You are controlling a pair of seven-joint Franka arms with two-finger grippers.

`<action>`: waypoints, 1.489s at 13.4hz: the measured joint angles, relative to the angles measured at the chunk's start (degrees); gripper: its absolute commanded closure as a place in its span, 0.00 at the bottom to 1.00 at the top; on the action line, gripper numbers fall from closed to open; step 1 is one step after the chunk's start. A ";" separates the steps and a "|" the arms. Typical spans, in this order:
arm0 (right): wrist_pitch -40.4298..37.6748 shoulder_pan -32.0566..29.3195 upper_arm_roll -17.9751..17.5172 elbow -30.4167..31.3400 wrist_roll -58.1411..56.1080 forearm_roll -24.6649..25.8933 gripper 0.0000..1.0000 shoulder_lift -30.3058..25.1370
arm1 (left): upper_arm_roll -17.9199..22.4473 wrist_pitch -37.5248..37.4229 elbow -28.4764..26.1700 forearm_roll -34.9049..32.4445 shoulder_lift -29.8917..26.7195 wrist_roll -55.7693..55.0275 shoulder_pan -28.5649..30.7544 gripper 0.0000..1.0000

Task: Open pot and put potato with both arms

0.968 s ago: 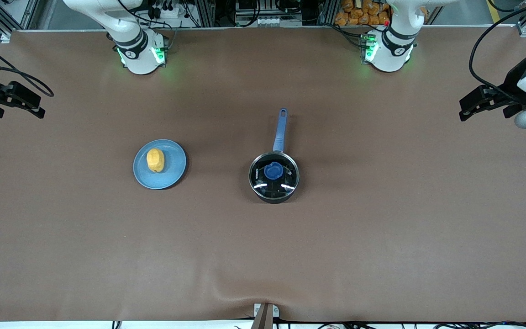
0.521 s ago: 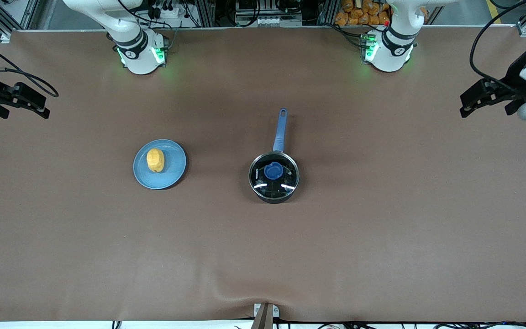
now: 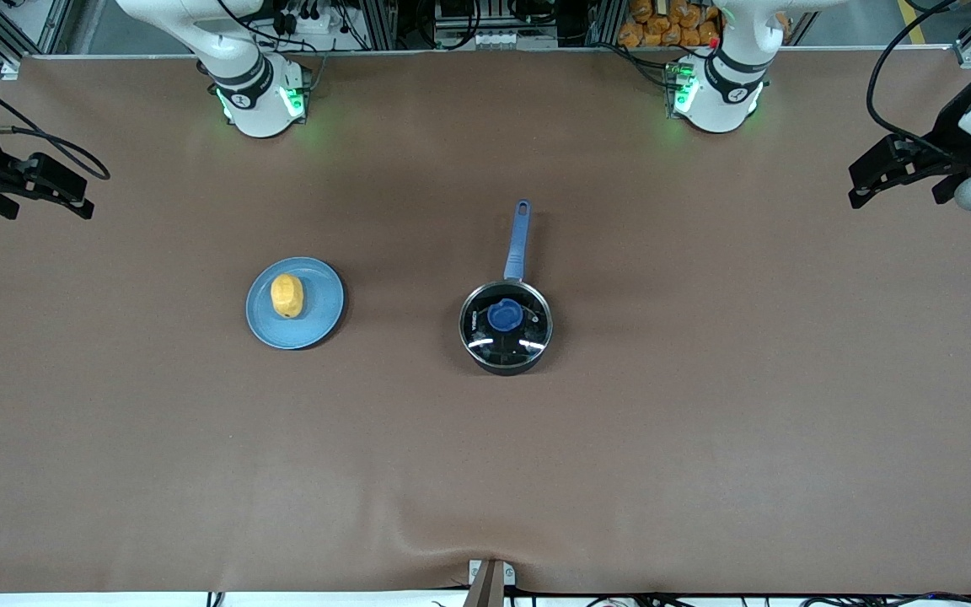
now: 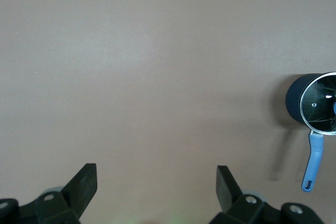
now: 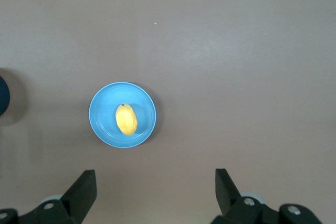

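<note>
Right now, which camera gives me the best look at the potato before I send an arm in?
The right wrist view: the potato sits uncovered on the blue plate, seen from straight above, with the right gripper open. The front view shows the potato smaller, though fully visible. The left wrist view shows only the pot.

Robotics lab: brown-covered table (image 3: 485, 472), aluminium framing (image 3: 47, 25), cabling (image 3: 308, 21) by bolted arm bases (image 3: 262, 101).

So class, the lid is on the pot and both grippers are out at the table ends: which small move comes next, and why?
Probably the left gripper, open and empty, travels toward the lid's blue knob, since the lid covers the pot and the potato waits on the plate.
</note>
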State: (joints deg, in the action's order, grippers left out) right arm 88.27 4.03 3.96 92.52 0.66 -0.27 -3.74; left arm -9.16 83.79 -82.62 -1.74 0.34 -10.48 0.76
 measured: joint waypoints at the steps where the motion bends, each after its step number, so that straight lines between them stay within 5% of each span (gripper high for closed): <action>1: 0.00 0.05 -0.06 0.03 0.00 -0.03 0.00 0.01 | 0.00 0.00 0.00 0.00 0.05 0.00 0.00 0.00; 14: 20.12 8.01 -0.70 15.40 1.33 -1.29 0.00 6.71 | -0.76 4.76 -0.40 0.09 7.63 -0.08 -1.81 0.00; 20: 37.87 9.22 -0.73 30.56 2.03 -1.60 0.00 8.82 | -1.40 14.09 -0.52 0.11 14.89 -8.84 -12.36 0.00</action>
State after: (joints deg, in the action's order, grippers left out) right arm 126.15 13.25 3.23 123.08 2.69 -1.87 5.08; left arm -10.57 97.88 -83.14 -1.63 15.23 -19.32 -11.61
